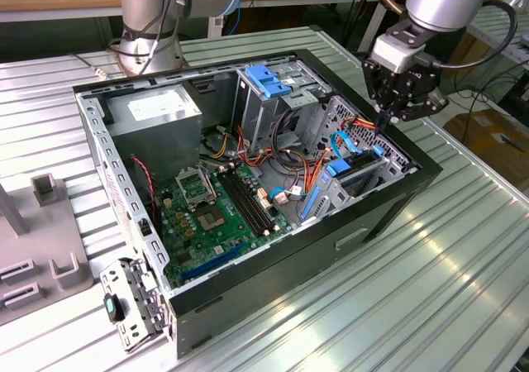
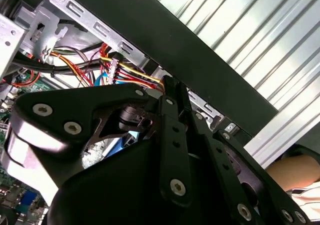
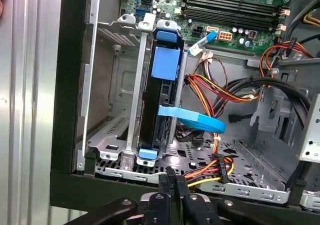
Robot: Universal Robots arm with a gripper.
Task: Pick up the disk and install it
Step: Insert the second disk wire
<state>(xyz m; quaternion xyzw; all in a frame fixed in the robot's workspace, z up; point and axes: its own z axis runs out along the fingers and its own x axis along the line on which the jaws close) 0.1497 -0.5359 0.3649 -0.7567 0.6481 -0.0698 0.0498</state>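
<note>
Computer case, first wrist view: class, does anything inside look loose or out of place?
A flat blue cable arcs loosely across the open bay beside the disk seated upright in its cage. Red, yellow and orange wires sprawl untidily. Nothing looks damaged.

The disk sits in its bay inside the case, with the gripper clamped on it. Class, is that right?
No. The disk sits in its bay inside the case, but the first wrist view shows the gripper clear of it, gripping wires instead.

disk (image 3: 159, 115) mostly hidden inside drive cage (image 3: 131, 110); label unseen; hand (image 3: 172, 182) cut off by edge.
</note>
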